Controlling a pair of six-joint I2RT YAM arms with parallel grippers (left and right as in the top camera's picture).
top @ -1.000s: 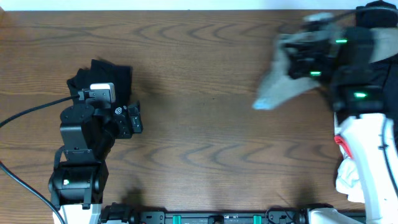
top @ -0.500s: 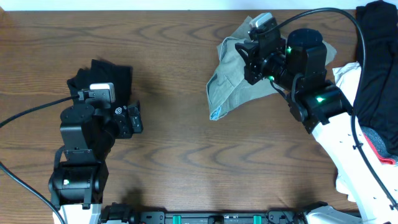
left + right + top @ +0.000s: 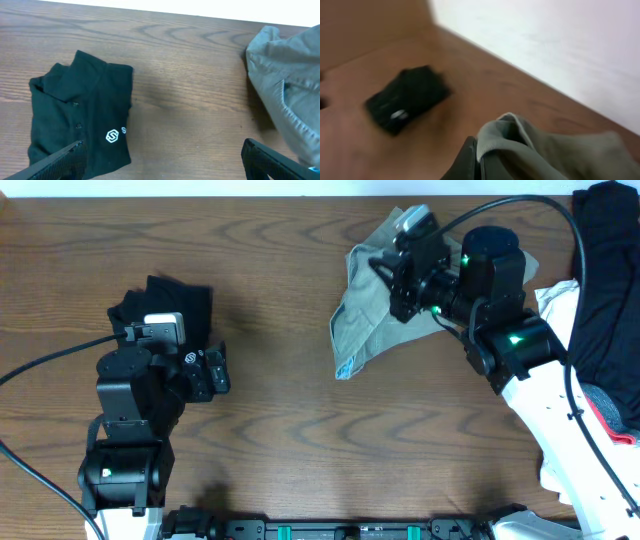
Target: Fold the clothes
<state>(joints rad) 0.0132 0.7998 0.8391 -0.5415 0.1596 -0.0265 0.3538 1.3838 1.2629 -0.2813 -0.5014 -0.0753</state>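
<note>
The khaki-green shorts (image 3: 362, 315) are crumpled in the upper centre-right of the overhead frame, over the wooden table (image 3: 300, 450), with 1 corner trailing toward frame centre. The right gripper (image 3: 388, 275) is pinched onto the upper part of the shorts. The blurred right wrist view shows 2 dark fingers closed on a fold of the khaki fabric. Whether the lower fabric touches the table cannot be told. A folded black polo shirt (image 3: 165, 305) with a small white logo lies flat at frame left, well apart from the shorts. The left gripper (image 3: 218, 368) sits by the shirt's lower right part, its 2 fingers (image 3: 65, 160) spread wide and holding nothing. At the right edge a black garment (image 3: 600, 280) lies beside a white garment (image 3: 555, 300), with red cloth (image 3: 598, 412) lower down.
</note>
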